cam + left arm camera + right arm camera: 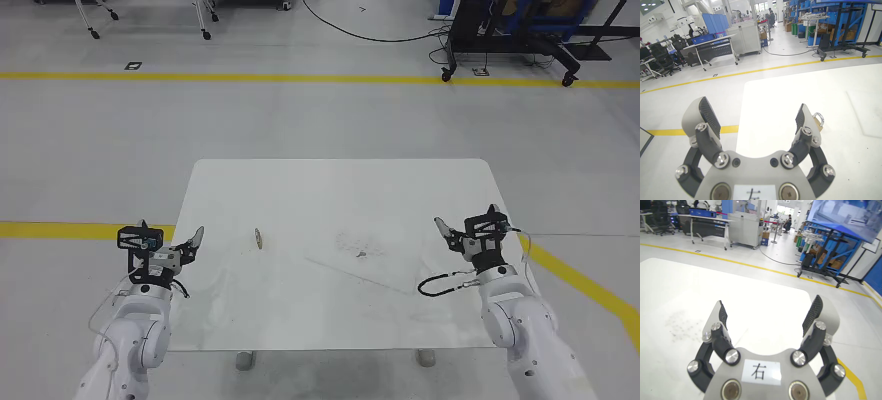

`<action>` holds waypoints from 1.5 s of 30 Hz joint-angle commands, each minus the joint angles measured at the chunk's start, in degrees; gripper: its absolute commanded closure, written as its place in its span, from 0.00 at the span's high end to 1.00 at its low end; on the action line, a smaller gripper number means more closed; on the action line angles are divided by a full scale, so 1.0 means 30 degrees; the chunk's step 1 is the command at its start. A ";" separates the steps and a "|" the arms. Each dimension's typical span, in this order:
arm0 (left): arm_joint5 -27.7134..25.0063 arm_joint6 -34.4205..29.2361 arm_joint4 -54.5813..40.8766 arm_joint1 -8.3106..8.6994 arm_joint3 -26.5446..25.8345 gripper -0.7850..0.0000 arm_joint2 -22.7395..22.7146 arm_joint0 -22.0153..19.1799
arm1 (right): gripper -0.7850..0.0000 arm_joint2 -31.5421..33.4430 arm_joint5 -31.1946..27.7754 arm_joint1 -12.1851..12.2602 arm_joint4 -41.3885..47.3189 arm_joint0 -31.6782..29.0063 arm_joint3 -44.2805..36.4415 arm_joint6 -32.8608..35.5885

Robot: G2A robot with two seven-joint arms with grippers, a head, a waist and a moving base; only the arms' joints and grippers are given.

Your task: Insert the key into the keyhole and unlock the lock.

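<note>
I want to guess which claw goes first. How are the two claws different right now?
The left claw is at the table's left edge; the right claw is at its right edge. The padlock lies close to the left claw but far from the right claw. Both are open and empty.

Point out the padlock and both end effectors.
padlock (pixel 818 125), left wrist view, brass body.
left end effector (pixel 753 106), left wrist view, midway between fingertips.
right end effector (pixel 769 301), right wrist view, midway between fingertips.
</note>
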 commanded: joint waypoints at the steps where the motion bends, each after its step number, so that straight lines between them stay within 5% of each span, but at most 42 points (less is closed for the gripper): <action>1: 0.0000 0.0000 0.0000 0.0000 0.0000 1.00 0.0000 0.0000 | 1.00 -0.1161 -0.1277 -0.0048 -0.0616 0.0743 0.0245 0.0484; 6: 0.0000 0.0000 0.0000 0.0000 0.0000 1.00 0.0000 0.0000 | 1.00 -0.3389 -0.2940 -0.0255 -0.0590 0.2233 0.1072 0.1622; 17: 0.0000 0.0000 0.0000 0.0000 0.0000 1.00 0.0000 0.0000 | 1.00 -0.3552 -0.3273 -0.0266 -0.0518 0.2500 0.1201 0.1941; 19: 0.0000 0.0000 0.0000 0.0000 0.0000 1.00 0.0000 0.0000 | 1.00 -0.3931 -0.4598 -0.0275 0.0133 0.2629 0.1539 0.2076; 25: 0.0000 0.0000 0.0000 0.0000 0.0000 1.00 0.0000 0.0000 | 1.00 -0.5020 -0.8214 -0.0219 0.1120 0.3792 0.2346 0.5884; 30: 0.0000 0.0000 0.0000 0.0000 0.0000 1.00 0.0000 0.0000 | 0.99 -0.5578 -0.7812 -0.0221 0.0537 0.4217 0.2418 0.8166; 36: 0.0000 0.0000 0.0000 0.0000 0.0000 1.00 0.0000 0.0000 | 0.60 -0.6129 -0.8130 -0.0248 0.0259 0.5006 0.3211 0.8896; 45: 0.0000 0.0000 0.0000 0.0000 0.0000 1.00 0.0000 0.0000 | 0.42 -0.6964 -0.9093 -0.0383 0.0603 0.6932 0.5364 0.8802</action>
